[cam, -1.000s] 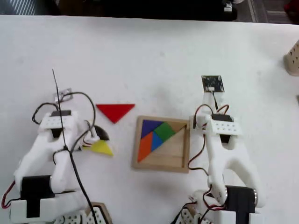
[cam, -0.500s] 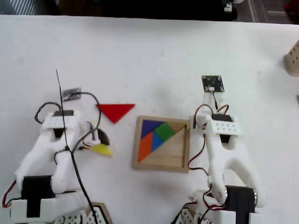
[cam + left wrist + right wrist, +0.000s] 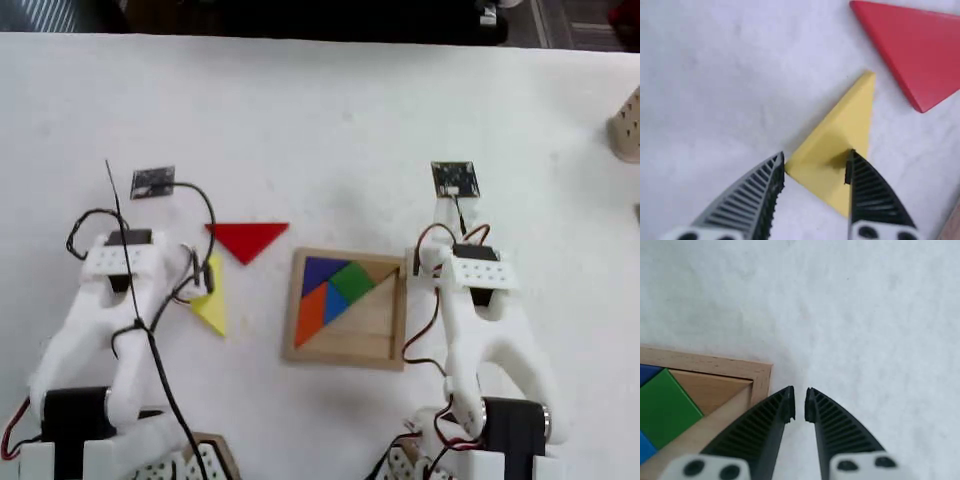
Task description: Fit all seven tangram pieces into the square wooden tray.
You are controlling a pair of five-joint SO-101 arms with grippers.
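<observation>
- On the white table (image 3: 330, 120), between the two arms, lies the square wooden tray (image 3: 345, 361). Four coloured pieces sit together in its far left part: a dark blue piece (image 3: 318, 270), a green piece (image 3: 353, 281), an orange piece (image 3: 308, 316) and a small light blue piece (image 3: 335, 302). A wood-coloured triangle piece lies in the far right corner of the tray, and the rest of the tray is empty.
- The yellow triangle (image 3: 837, 145) is outside the tray, on its left and apart from it.
- The left gripper (image 3: 815, 167) grasps the yellow triangle at one corner. One finger presses against its edge and the other finger lies over its opposite side.
- The red triangle (image 3: 247, 239) lies flat on the table, just beyond the yellow triangle and near the far left corner of the tray. It touches neither of them.
- The right gripper (image 3: 800, 405) is just beside the far right corner of the tray, over the bare table. Its fingers are almost closed, with only a thin gap, and they hold nothing.
- A black cable (image 3: 150, 330) hangs across the left arm.
- A pale wooden block with holes (image 3: 627, 125) stands at the right edge of the table, well apart from the tray.
</observation>
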